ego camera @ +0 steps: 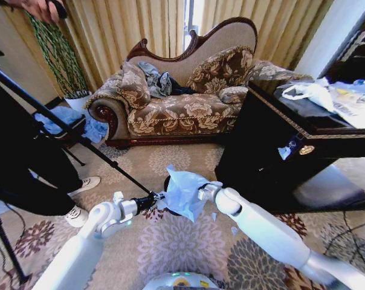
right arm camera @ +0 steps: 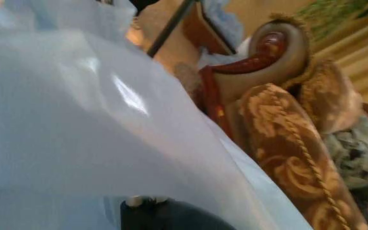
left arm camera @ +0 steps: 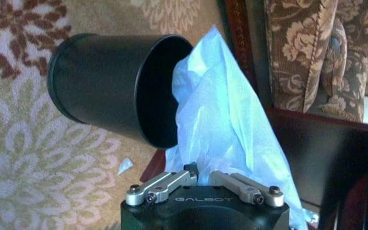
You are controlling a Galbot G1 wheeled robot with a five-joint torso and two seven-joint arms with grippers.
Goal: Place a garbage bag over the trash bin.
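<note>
Pale blue, thin and crinkly, the translucent plastic garbage bag (ego camera: 184, 192) hangs bunched between the two arms, low over the patterned floral carpet (ego camera: 170, 241) in front of the robot. In the left wrist view the garbage bag (left arm camera: 225, 120) hangs in front of the mouth of the small round black cylindrical trash bin (left arm camera: 110, 86), with none of the plastic tucked inside the rim and the bag trailing toward the camera. In the head view the trash bin (ego camera: 168, 184) stands on the carpet directly behind the bag, mostly covered by it, with just a dark edge showing on its left.

The left gripper (left arm camera: 200, 175) sits at the bag's near edge; its metal fingers (left arm camera: 165, 184) are drawn together, pinching a fold of the plastic. In the head view the left gripper (ego camera: 155, 198) meets the bag from the left side.

The right gripper (ego camera: 202, 192) presses against the bag's right side, and from the right wrist view the bag (right arm camera: 75, 120) is draped across that gripper's dark body (right arm camera: 165, 215), so I cannot tell whether its fingers are apart or together.

Behind the bin stands an ornate floral upholstered sofa (ego camera: 182, 90) with a dark wooden frame, and to the right a dark wooden bench (ego camera: 291, 139) with brass trim.
</note>
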